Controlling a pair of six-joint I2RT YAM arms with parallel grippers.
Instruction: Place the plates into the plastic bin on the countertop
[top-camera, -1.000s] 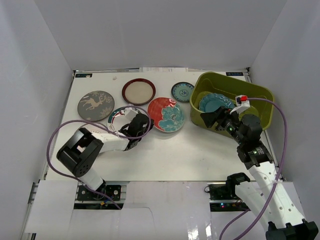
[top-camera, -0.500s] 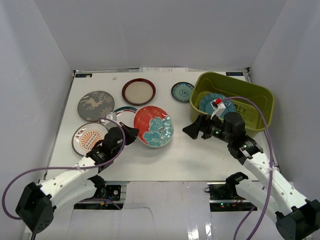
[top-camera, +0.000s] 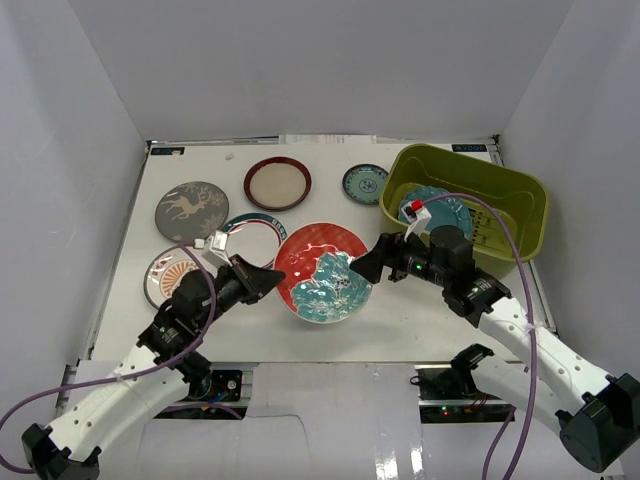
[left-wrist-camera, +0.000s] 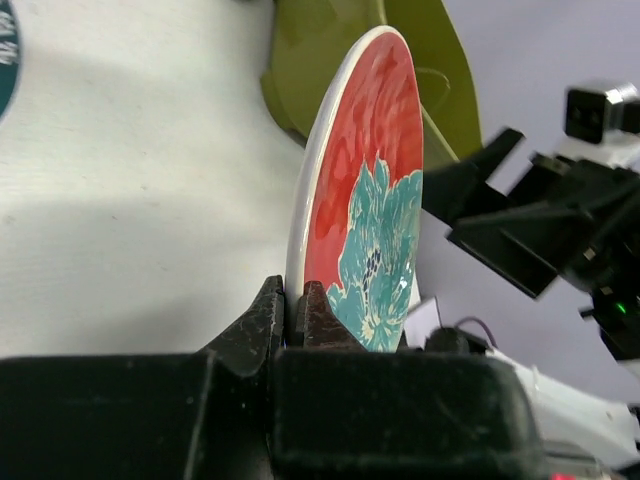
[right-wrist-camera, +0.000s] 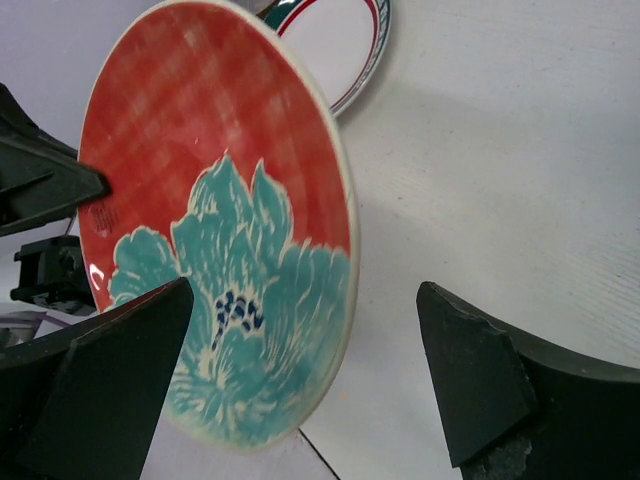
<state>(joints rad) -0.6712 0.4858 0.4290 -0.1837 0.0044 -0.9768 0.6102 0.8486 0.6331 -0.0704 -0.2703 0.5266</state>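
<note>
Orange sunburst plate (top-camera: 160, 272) half behind left arm (top-camera: 185, 308) (right side)

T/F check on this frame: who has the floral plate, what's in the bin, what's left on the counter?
1. The left gripper is shut on the rim of the red-and-teal floral plate. True.
2. The right gripper is clamped on that plate too. False: its jaws stand open on either side of the plate's edge.
3. The olive-green bin holds no plate. False: the teal scalloped plate lies in it.
4. The grey deer plate lies on the countertop. True.
5. The floral plate lies flat on the countertop. False: it is held up, tilted.
</note>
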